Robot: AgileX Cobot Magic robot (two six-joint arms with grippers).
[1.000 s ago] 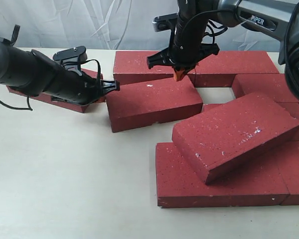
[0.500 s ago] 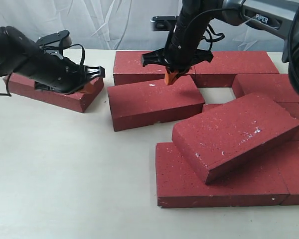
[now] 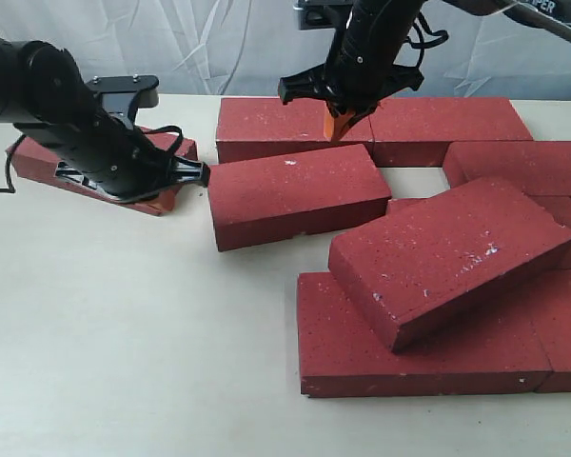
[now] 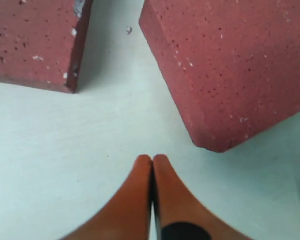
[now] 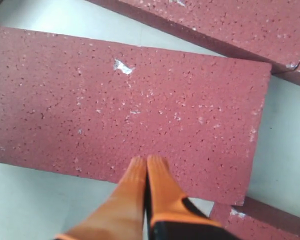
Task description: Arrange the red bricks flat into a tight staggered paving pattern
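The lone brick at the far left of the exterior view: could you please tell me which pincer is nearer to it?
Left. The left pincer is shut just off the end of that lone brick; the right pincer hangs well away, over the angled middle brick.

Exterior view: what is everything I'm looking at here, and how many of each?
Red bricks: about nine, dark red with white flecks; one apart at the left, the rest clustered at centre and right, where a tilted brick lies on top of others.
Table: one, pale beige, beneath everything.
Curtain: one, white, behind the table.
Left gripper: one, orange fingertips, shut, low between the lone brick and the cluster.
Right gripper: one, orange fingertips, shut, raised over the bricks at the back.
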